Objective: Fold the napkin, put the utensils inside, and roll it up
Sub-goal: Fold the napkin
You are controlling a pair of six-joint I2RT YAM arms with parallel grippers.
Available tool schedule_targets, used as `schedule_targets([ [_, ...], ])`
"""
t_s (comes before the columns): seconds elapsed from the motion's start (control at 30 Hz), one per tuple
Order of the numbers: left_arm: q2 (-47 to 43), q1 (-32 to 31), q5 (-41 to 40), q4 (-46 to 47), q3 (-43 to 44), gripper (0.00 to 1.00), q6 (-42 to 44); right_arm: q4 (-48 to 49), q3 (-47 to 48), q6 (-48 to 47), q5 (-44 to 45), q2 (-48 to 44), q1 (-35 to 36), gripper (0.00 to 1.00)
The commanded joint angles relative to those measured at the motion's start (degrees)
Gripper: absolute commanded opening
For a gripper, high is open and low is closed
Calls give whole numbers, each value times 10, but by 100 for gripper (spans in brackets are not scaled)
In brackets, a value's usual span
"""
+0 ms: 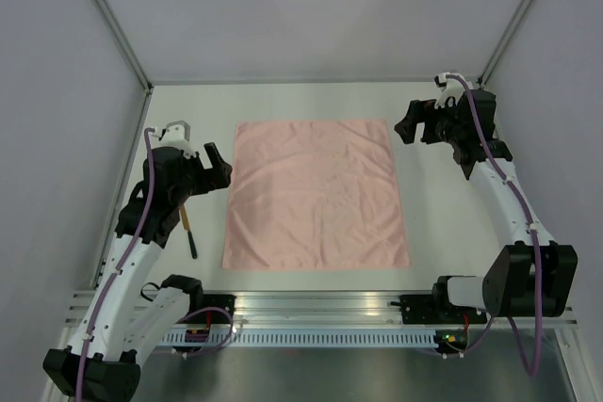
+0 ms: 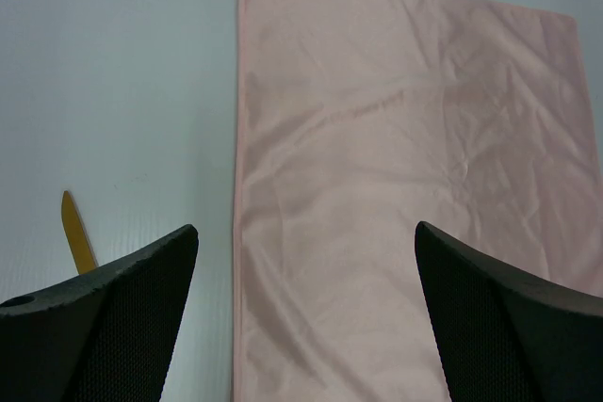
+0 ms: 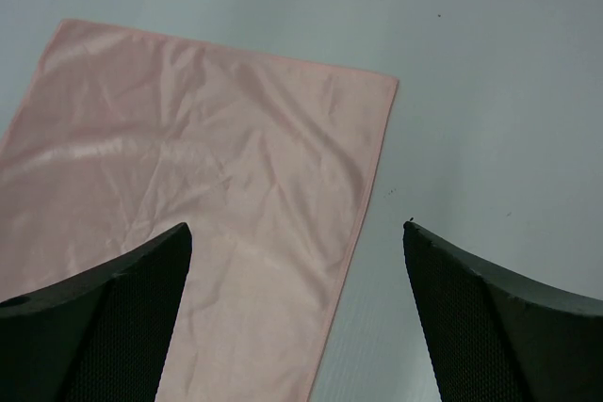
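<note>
The pale pink napkin (image 1: 316, 195) lies flat and unfolded in the middle of the table. It also shows in the left wrist view (image 2: 405, 167) and the right wrist view (image 3: 188, 195). The yellow-and-black utensil (image 1: 189, 229) lies on the table left of the napkin, partly under my left arm; only its yellow tip (image 2: 75, 237) shows in the left wrist view. My left gripper (image 1: 219, 165) is open and empty, over the napkin's left edge (image 2: 306, 242). My right gripper (image 1: 407, 124) is open and empty, over the napkin's far right corner (image 3: 297, 233).
The white table (image 1: 443, 223) is walled by pale panels with metal frame posts (image 1: 113, 25) at the back corners. A slotted metal rail (image 1: 320, 313) with the arm bases runs along the near edge.
</note>
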Motion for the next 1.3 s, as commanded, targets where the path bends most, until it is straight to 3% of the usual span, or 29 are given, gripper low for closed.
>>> schedule_targets([
  [0.0, -3, 1, 20, -6, 19, 100, 24, 10, -4, -4, 8, -15, -3, 98],
  [0.23, 5, -2, 56, 14, 26, 97, 24, -17, 5, -13, -39, -17, -9, 98],
  [0.3, 24, -46, 56, 12, 42, 95, 2, -18, 6, -29, -44, -23, -8, 98],
  [0.33, 45, -79, 30, 12, 59, 94, -7, -21, 8, -31, -44, -23, -9, 98],
  [0.37, 55, -174, -54, 13, 68, 94, -14, -23, 10, -31, -42, -24, -9, 98],
  [0.4, 70, -224, -97, 13, 78, 94, -24, -25, 13, -32, -38, -22, -8, 98],
  [0.47, 134, -317, -150, 19, 101, 95, -40, -43, 28, -34, -32, -19, -10, 98],
  [0.7, 355, -516, -241, 127, 139, 93, -67, -83, 71, -35, -18, -1, -13, 98],
  [0.87, 514, -623, -285, 172, 234, 88, -50, -94, 88, -30, -12, 10, -15, 97],
  [1.03, 631, -677, -288, 216, 307, 86, -16, -101, 97, -25, -8, 14, -19, 95],
  [1.27, 716, -701, -224, 255, 373, 79, -10, -115, 114, -23, -12, 12, -28, 94],
])
